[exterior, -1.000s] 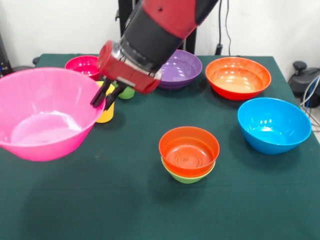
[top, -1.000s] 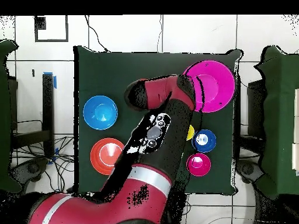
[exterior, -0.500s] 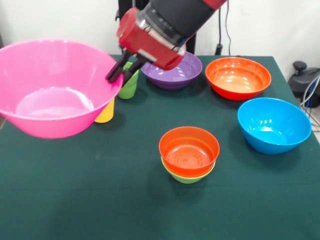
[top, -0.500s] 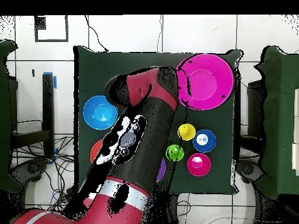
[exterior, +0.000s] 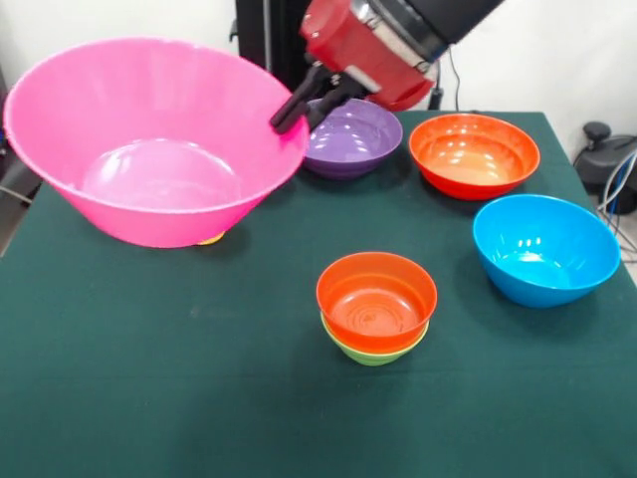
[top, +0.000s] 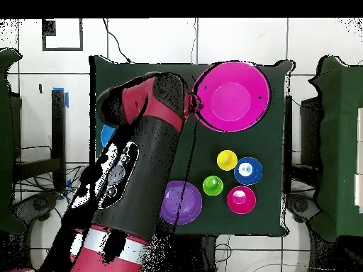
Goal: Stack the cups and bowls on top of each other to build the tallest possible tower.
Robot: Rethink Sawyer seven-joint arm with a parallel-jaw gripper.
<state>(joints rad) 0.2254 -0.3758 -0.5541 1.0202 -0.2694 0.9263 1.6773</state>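
Observation:
My gripper point(exterior: 291, 111) is shut on the right rim of the large pink bowl point(exterior: 149, 149) and holds it tilted in the air above the table's left side. Overhead, the gripper point(top: 193, 103) sits at the left edge of the pink bowl point(top: 232, 95). The small orange-red bowl point(exterior: 376, 297) is nested in the small green bowl point(exterior: 373, 355) near the table's middle. Only a sliver of the yellow cup point(exterior: 211, 238) shows under the pink bowl. Overhead, the yellow cup point(top: 227, 160) and green cup point(top: 213, 185) stand upright.
The purple bowl point(exterior: 353, 134), large orange bowl point(exterior: 474, 154) and light blue bowl point(exterior: 545, 249) stand along the back and right. Overhead, the small dark blue bowl point(top: 247, 171) and magenta bowl point(top: 242, 199) sit beside the cups, with the purple bowl point(top: 181, 203) near them.
The gripper has lifted the pink bowl off the table and carried it up and to the right in the front view. The other bowls have not moved.

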